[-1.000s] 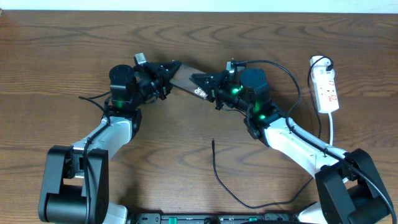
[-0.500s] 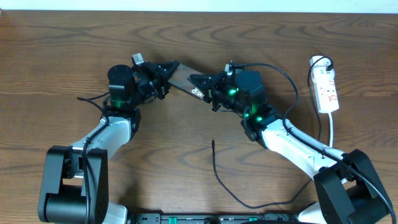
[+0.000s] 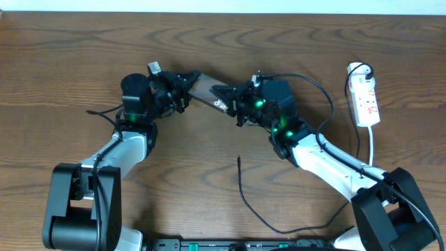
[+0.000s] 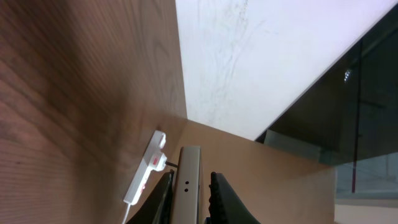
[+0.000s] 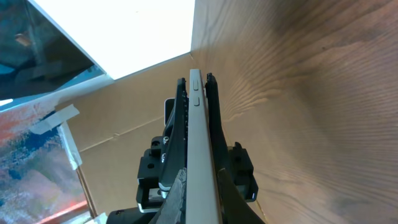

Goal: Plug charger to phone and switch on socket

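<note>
The phone (image 3: 203,88), a dark flat slab with white lettering, is held off the table between both grippers at the back centre. My left gripper (image 3: 188,78) is part open around its left end. My right gripper (image 3: 223,90) is shut on its right end. The left wrist view shows the phone's pale edge (image 4: 188,186) between the left gripper (image 4: 190,179) fingers. In the right wrist view the same edge (image 5: 198,143) runs between the right gripper (image 5: 194,86) fingers. The charger (image 3: 245,202) lies loose on the table, its plug tip (image 3: 238,160) pointing towards the back. The socket (image 3: 365,102) lies at the far right.
The socket's white cord (image 3: 372,150) runs down the right side beside my right arm (image 3: 327,157). The socket (image 4: 146,177) also shows in the left wrist view, beyond the phone. A pale wall borders the table's far edge.
My right arm has shifted slightly to the left, nudging the phone with it. The left gripper has barely moved. The right grip on the phone is unchanged; the left gripper is still closing.
</note>
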Robot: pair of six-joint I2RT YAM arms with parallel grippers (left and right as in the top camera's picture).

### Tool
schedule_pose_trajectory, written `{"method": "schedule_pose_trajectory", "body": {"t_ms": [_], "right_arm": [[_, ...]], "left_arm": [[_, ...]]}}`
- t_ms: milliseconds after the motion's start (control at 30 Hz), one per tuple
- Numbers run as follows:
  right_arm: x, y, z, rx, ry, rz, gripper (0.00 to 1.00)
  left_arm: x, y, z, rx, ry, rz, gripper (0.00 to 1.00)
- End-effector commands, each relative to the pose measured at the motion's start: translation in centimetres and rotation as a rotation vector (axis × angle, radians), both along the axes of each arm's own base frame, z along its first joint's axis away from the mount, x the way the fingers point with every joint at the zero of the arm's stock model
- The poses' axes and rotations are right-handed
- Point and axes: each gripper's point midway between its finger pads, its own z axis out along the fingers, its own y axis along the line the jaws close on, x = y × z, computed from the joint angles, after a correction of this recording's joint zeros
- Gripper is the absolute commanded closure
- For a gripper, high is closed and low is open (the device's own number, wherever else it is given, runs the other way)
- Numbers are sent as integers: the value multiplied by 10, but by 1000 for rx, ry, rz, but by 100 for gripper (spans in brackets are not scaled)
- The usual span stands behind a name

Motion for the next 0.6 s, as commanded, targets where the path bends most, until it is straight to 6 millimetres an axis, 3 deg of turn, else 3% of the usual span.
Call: {"method": "schedule_pose_trajectory", "body": {"t_ms": [0,100,567], "right_arm": [[-13,16,4,10,11,53,98],[-13,16,4,10,12,53,99],[-14,16,3,6,17,55,99]], "left_arm": [[-3,-9,16,-7,-52,-40,87],[-3,-9,16,-7,-52,-40,92],[-3,-9,16,-7,-52,-39,92]]}}
